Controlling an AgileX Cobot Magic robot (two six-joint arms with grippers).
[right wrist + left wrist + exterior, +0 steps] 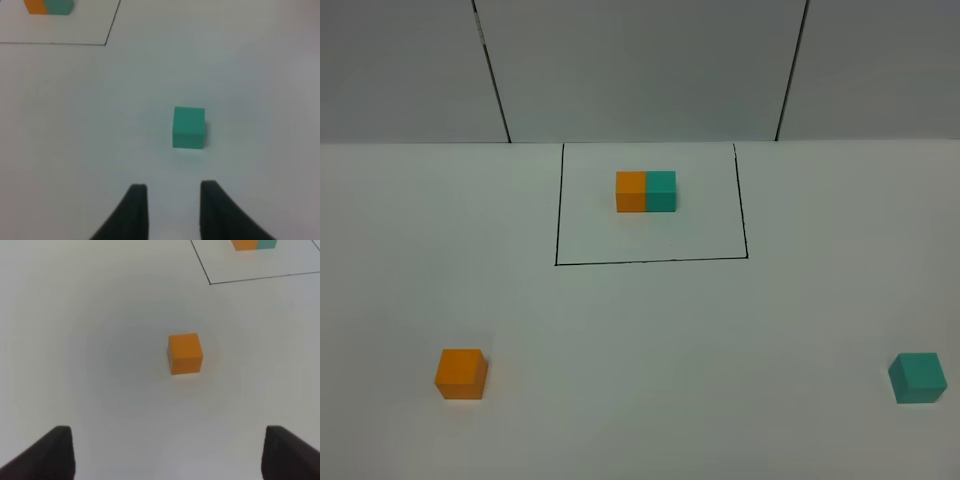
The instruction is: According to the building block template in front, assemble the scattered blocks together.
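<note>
The template (pixel 646 191), a joined orange-left, teal-right pair, sits inside a thin black-lined rectangle (pixel 650 261) at the far middle of the white table. A loose orange cube (pixel 460 373) lies at the near left; a loose teal cube (pixel 918 378) lies at the near right edge. Neither arm shows in the exterior high view. In the left wrist view my left gripper (pixel 170 432) is wide open and empty, short of the orange cube (pixel 185 353). In the right wrist view my right gripper (pixel 172 187) is open with a narrow gap, empty, short of the teal cube (pixel 189 128).
The white table (pixel 640 340) meets a grey back wall (pixel 640 70) marked with two dark vertical seams. The template's corner also shows in the left wrist view (pixel 252 244) and in the right wrist view (pixel 49 6).
</note>
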